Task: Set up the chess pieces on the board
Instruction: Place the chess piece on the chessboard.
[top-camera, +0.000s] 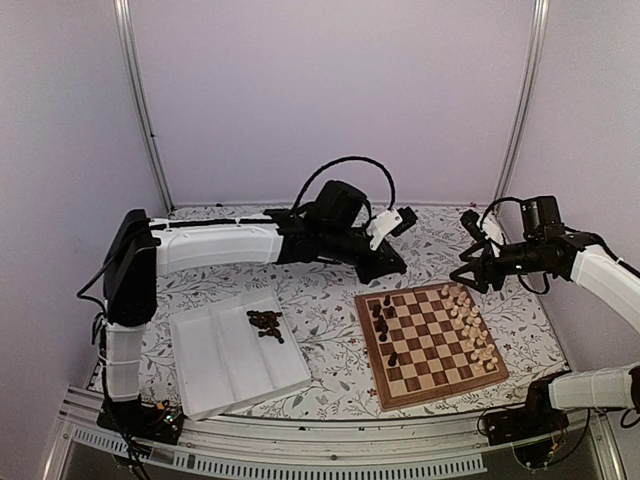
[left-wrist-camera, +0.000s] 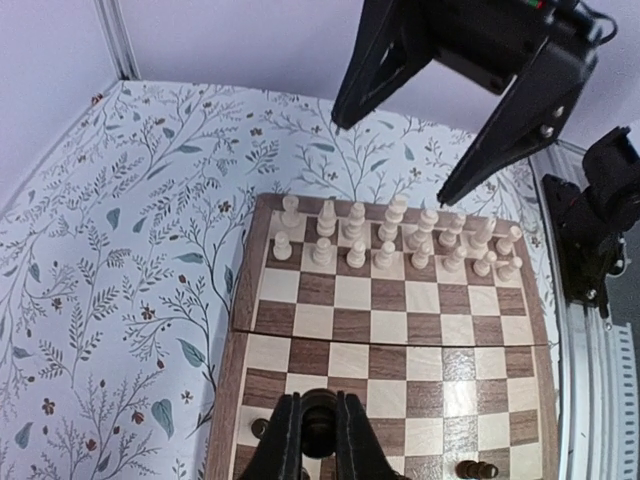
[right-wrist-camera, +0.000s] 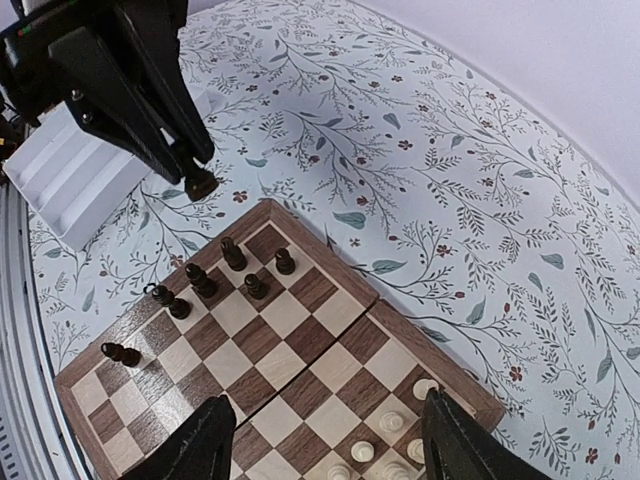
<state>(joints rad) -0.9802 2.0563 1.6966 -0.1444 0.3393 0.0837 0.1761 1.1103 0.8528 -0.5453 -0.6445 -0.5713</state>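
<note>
Left wrist view, bottom centre: the left gripper (left-wrist-camera: 318, 455) is clenched on a dark chess piece (left-wrist-camera: 319, 420) above the board (left-wrist-camera: 400, 355). Lower it upright onto a free square, clear of neighbours. The right gripper (right-wrist-camera: 333, 445) is released. The white tray (top-camera: 220, 375), lower left in the top view, holds loose dark pieces (top-camera: 265, 322).

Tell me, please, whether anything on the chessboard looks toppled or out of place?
No. One dark piece stands upright on the board, alone and apart from the other dark pieces, which stand further along the same side. The cream pieces stand upright in two tidy rows.
</note>
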